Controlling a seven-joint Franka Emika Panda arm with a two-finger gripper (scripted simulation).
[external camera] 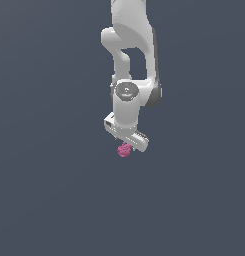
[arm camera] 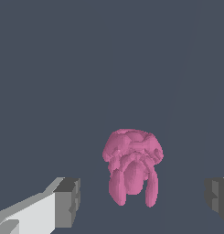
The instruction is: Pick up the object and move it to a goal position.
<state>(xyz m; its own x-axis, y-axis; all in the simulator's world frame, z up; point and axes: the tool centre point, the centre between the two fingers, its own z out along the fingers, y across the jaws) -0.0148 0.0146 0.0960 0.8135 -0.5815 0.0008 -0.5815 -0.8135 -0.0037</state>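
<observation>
The arm (external camera: pixel 129 60) is glossy white, built from rounded, tubular segments with dark grey bands along one edge and at the joints. A round grey cap with a pale ring marks the wrist joint (external camera: pixel 126 90). The gripper (external camera: pixel 127 140) is a white, boxy block; in the wrist view its fingers (arm camera: pixel 63 202) are white with dark grey, ridged pads.

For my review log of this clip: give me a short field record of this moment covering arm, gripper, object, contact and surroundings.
arm: white Panda arm, reaching down
gripper: gripper open, fingers wide apart
object: magenta-pink lumpy clump, small next to the gripper
relation: clump lies between the fingers, gaps on both sides
contact: none visible in the wrist view
surroundings: plain dark grey surface
goal marker: none visible
</observation>
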